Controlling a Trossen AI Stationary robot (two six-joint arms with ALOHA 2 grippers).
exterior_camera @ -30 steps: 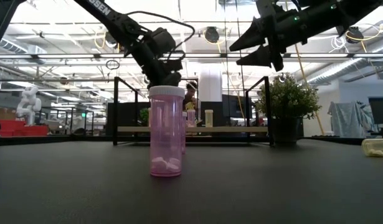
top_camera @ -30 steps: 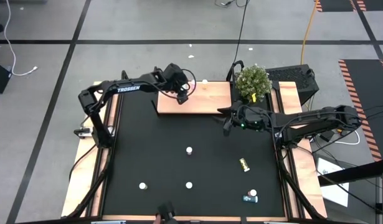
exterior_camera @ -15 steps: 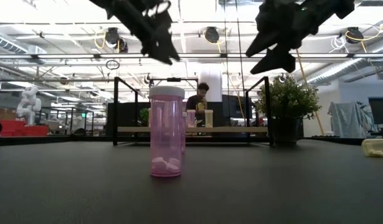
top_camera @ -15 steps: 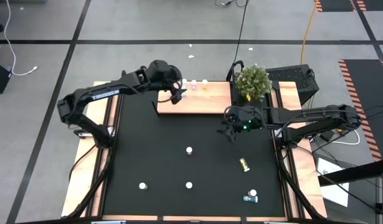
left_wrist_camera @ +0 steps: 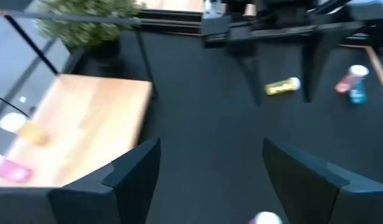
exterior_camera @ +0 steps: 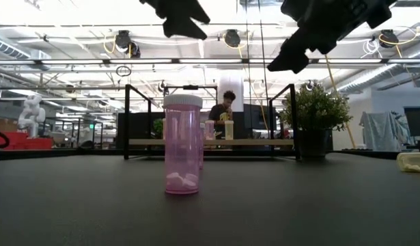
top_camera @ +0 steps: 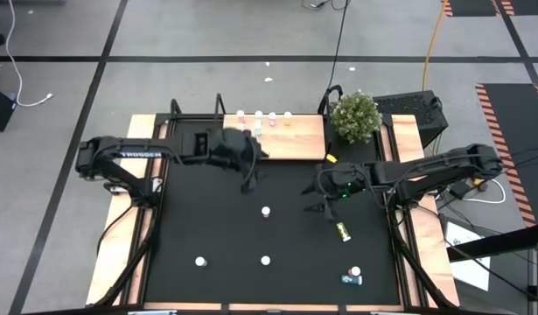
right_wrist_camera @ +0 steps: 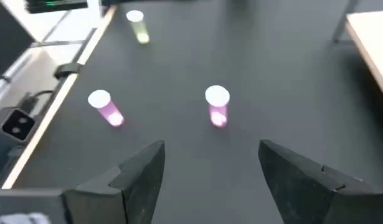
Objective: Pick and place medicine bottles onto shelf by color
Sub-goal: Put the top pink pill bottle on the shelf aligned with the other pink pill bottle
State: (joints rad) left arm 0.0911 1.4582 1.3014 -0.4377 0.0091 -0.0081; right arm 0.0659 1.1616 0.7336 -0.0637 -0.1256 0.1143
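Pink bottle (top_camera: 266,212) stands mid-counter between both empty, jaws-apart grippers, left (top_camera: 248,182) and right (top_camera: 324,203) (shelf (top_camera: 290,140) holds four), so both diving at once risks a collision or tip-over.

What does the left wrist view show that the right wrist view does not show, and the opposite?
Only the left wrist view shows the potted plant, a yellow bottle lying on the mat, and a pink bottle beside a blue one. It also shows most of the wooden shelf, holding a yellow bottle and a pink one.

Only the right wrist view shows two standing pink bottles and a pale yellow-green one farther off.

Both show the black mat and an open, empty gripper: left gripper, right gripper.
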